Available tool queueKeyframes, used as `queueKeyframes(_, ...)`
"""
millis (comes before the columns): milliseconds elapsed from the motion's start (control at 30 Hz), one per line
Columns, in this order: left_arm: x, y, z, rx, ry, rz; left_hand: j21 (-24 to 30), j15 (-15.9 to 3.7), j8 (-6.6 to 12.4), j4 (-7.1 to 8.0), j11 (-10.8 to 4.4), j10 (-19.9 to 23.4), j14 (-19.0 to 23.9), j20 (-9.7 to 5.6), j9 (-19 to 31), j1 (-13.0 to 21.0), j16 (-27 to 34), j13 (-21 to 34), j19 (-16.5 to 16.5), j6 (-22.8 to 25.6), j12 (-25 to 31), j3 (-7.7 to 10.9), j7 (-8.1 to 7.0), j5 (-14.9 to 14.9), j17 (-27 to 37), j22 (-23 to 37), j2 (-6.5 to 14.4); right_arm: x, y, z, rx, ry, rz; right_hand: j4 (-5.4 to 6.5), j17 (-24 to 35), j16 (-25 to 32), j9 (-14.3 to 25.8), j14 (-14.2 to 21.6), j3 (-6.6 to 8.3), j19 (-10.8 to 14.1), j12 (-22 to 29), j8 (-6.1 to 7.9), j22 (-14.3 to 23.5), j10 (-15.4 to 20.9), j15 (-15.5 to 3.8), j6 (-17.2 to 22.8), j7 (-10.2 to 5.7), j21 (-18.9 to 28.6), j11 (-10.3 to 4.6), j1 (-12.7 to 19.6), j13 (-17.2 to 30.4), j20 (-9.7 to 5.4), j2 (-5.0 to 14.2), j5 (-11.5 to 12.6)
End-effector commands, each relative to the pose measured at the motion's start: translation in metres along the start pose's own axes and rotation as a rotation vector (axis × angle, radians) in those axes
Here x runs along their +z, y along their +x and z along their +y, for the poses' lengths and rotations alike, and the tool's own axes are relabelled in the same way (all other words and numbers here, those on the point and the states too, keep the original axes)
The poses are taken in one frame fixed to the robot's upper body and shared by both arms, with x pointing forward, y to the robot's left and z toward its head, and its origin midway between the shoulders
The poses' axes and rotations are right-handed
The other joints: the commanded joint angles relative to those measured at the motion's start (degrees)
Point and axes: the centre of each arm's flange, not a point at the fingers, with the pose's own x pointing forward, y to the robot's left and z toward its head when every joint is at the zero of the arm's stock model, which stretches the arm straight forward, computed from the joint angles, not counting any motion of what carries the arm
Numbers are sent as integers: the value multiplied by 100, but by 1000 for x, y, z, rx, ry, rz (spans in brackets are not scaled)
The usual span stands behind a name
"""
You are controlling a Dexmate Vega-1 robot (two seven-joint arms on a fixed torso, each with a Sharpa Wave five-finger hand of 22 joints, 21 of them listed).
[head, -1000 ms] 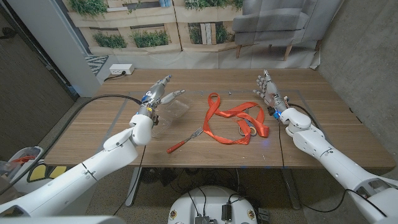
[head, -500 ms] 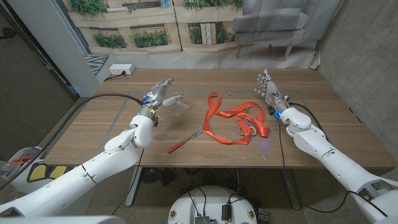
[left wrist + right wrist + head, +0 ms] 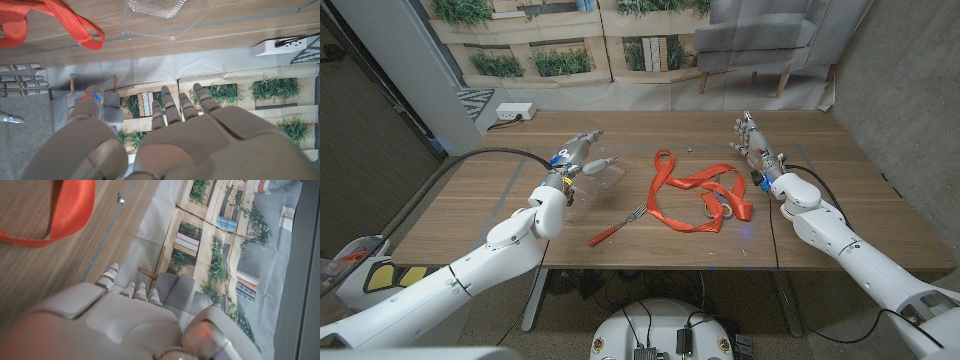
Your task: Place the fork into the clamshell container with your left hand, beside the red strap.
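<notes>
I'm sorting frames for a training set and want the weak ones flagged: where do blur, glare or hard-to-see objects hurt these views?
Head view: sharp and evenly lit, but the clear clamshell container nearly vanishes against the wood; the fork and red strap read well. Left wrist view: the left hand is soft, close to the lens; the container shows light glints. Right wrist view: the right hand is blurred, the strap crisp.

A wooden surface (image 3: 520,215) stands before a printed backdrop (image 3: 560,45) of wooden shelves with plants and books. A grey armchair (image 3: 770,35) sits behind it, a white power strip (image 3: 514,112) lies on the surface's back left corner, and a grey wall (image 3: 905,90) rises on one side.
</notes>
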Motion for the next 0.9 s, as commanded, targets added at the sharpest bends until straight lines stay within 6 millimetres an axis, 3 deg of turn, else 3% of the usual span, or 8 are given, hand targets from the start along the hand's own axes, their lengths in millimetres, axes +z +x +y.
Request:
queueKeyframes(33, 3, -4, -1, -32, 60, 10, 0, -2, 57, 0, -140, 345, 114, 54, 11, 252, 36, 56, 37, 171, 100, 55, -49, -19, 13, 3, 5, -2, 0, 2, 0, 0, 9, -18, 3, 12, 11, 22, 2, 31, 16, 28, 30, 25, -20, 16, -8, 21, -9, -2, 12, 1, 23, 2)
queueKeyframes(267, 4, -7, 0, -72, 93, 0, -16, 21, 66, -17, -148, 357, 87, 114, 11, 338, 14, 69, 6, 217, 89, 39, -64, -12, 14, 3, -64, -2, 1, 2, 1, -1, 8, -21, 3, 9, 11, 21, 1, 32, 14, 28, 30, 27, -24, 21, -9, 19, -3, 1, 12, 3, 27, 1)
queueKeyframes(400, 4, -8, 1, -81, 97, 0, -28, 25, -64, -5, -178, 263, -6, 147, 10, 486, -31, 94, -36, -64, 15, -8, -105, 8, 20, 4, -195, -1, 1, 2, 4, -2, 5, -23, 3, 8, 11, 23, 0, 31, 9, 27, 30, 20, -17, 20, -8, 16, 1, 4, 13, 5, 30, 0)
queueKeyframes(600, 5, -10, -1, -88, 100, -3, -25, 28, -39, 49, -332, 687, 57, 157, 12, 552, -8, 127, -48, 35, 145, -81, -109, 24, 23, 5, -287, 1, 0, 3, 4, -4, 4, -24, 4, 8, 11, 27, 0, 30, 6, 25, 31, 18, -16, 21, -10, 14, -1, 6, 13, 6, 35, -2)
queueKeyframes(900, 4, -9, -4, -119, 111, -3, 10, -126, 66, 81, -436, 1320, 420, 167, 9, 727, 79, 173, 52, 497, 305, -177, -420, 39, 22, 5, -293, 0, -3, 2, -1, -2, 3, -28, 4, 6, 11, 31, -1, 34, 9, 23, 31, 34, -11, 20, -10, 12, -3, 11, 13, 5, 43, -4)
